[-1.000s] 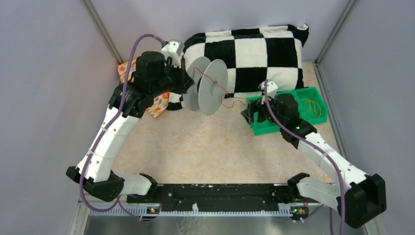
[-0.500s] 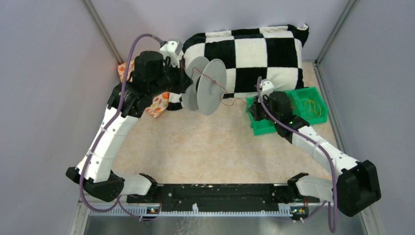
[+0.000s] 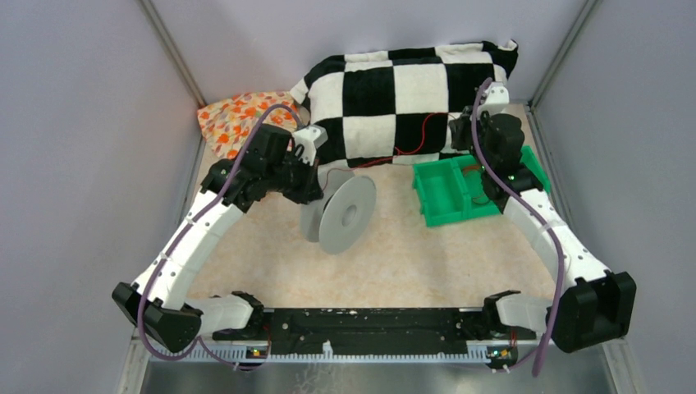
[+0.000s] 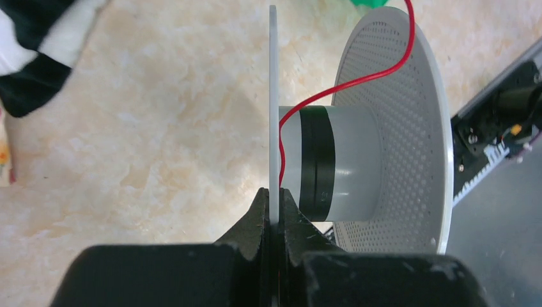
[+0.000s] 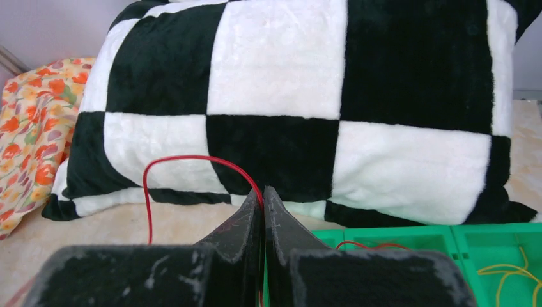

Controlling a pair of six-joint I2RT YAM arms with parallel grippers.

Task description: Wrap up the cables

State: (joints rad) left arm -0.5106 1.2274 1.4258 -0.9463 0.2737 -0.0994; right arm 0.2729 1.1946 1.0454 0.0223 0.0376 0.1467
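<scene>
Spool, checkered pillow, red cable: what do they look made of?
The spool looks like hard plastic, matt light grey: thin rigid discs, one dotted with tiny holes. The checkered pillow seems plush fabric, its surface fuzzy. The red cable is probably thin wire in a smooth plastic sheath, as it bends in loose curves; its core is hidden.

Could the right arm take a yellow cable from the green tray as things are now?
Probably not yet: the right gripper is shut on the red cable. The yellow cable lies uncovered in the green tray close by.
</scene>
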